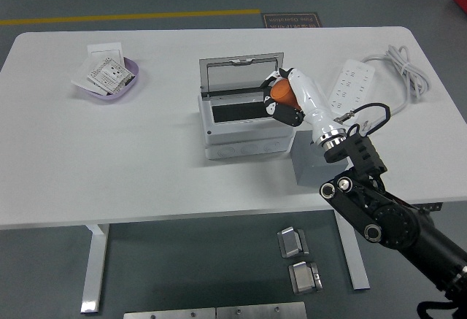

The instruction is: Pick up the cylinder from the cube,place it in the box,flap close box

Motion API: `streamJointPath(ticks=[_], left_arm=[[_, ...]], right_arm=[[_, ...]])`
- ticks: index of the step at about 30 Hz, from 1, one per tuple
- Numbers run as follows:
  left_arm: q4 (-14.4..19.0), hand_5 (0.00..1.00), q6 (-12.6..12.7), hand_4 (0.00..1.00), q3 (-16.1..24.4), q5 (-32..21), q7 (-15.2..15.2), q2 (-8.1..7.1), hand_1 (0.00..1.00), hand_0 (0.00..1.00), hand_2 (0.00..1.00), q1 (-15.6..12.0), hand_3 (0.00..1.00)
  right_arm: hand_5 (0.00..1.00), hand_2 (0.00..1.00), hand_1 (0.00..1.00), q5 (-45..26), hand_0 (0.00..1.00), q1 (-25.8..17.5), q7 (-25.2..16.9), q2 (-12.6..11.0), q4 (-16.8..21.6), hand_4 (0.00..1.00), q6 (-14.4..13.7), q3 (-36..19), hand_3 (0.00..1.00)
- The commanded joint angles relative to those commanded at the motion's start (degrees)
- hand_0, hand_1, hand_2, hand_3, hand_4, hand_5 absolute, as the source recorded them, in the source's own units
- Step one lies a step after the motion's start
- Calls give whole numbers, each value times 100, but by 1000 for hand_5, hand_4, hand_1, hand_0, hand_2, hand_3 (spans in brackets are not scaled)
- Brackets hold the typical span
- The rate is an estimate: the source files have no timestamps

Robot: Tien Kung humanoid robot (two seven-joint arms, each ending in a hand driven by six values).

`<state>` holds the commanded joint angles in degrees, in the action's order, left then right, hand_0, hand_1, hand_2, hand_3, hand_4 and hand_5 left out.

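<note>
The right hand [288, 98] has its fingers [283, 114] curled tight around the orange cylinder [282, 94], held above the right end of the open grey box [244, 125]; its long axis cannot be judged. The grey cube [312, 166] sits just right of the box on the tabletop [109, 158].

You see a good part of the orange cylinder [283, 94]; the right hand [286, 98] wraps around the rest. Its arm covers the upper right of the grey cube [305, 166] and the box's [244, 133] right rim. The box's interior is too dark to read.
</note>
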<state>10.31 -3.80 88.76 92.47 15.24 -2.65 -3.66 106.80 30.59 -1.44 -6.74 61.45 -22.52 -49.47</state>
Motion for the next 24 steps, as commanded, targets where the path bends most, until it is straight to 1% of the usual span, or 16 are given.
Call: streamJointPath(ticks=[2,3,6,8,9,10,15,24], left_arm=[[0,403,9,643,68,59,30,-20,684,678,592,-7,658],[0,413,13,645,95,84,44,-30,684,678,593,-10,658],[0,413,25,645,181,159,87,-58,684,678,593,-18,658],[0,413,28,645,213,190,107,-67,684,678,593,-23,658],[0,415,29,646,224,201,114,-70,684,678,593,-25,658],[0,415,29,646,229,207,119,-72,684,678,593,-26,658],[0,419,19,647,220,208,117,-72,684,678,595,-6,659],[0,420,7,648,245,259,114,-99,684,678,595,36,659]], right_arm=[[2,288,172,304,196,251,208,104,-168,2,112,236,265],[2,286,147,431,131,356,275,154,-230,2,157,331,259],[2,286,147,824,131,641,446,309,-355,2,275,546,259],[2,286,147,1014,131,752,512,393,-393,2,324,632,259],[2,287,106,1072,77,798,534,430,-411,2,341,665,257],[2,287,106,1122,77,850,554,468,-432,2,360,702,257],[2,288,99,1149,68,1117,545,574,-627,2,409,936,257],[2,288,94,790,64,1639,286,623,-1419,2,450,1492,257]])
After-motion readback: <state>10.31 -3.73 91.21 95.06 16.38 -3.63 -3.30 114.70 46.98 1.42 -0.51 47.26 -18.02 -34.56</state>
